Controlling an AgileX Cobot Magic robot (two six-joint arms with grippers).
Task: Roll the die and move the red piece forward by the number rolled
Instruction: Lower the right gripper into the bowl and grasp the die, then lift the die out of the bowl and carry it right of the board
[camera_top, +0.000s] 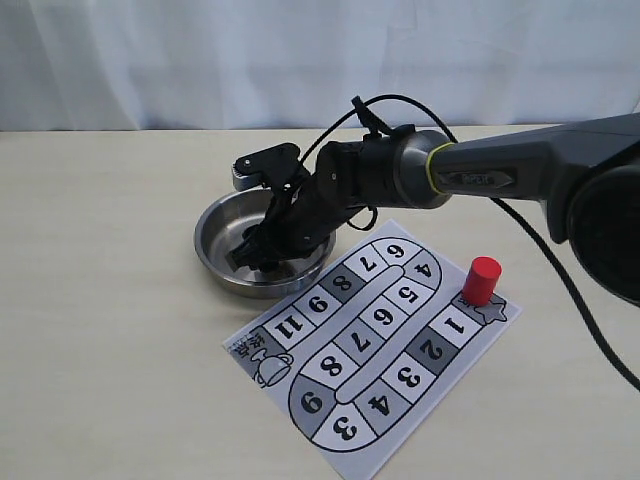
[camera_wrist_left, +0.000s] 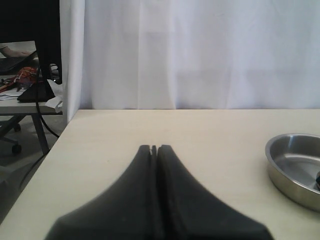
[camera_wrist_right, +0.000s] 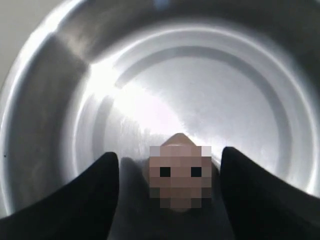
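The tan die (camera_wrist_right: 180, 175) lies on the floor of the steel bowl (camera_wrist_right: 200, 75), partly blurred, between the two black fingers of my right gripper (camera_wrist_right: 170, 154). That gripper is open, with a gap on each side of the die. In the exterior view my right gripper (camera_top: 262, 250) reaches down into the bowl (camera_top: 215, 255) and hides the die. The red piece (camera_top: 481, 281) stands upright on the star square beside square 1 of the board (camera_top: 370, 340). My left gripper (camera_wrist_left: 154, 147) is shut on nothing, over bare table, away from the bowl (camera_wrist_left: 280, 145).
The paper board with its numbered track lies in front of and right of the bowl. A black cable (camera_top: 560, 280) trails from the right arm over the table. A white curtain (camera_top: 300, 60) closes the back. The table's left edge (camera_wrist_left: 45, 160) shows in the left wrist view.
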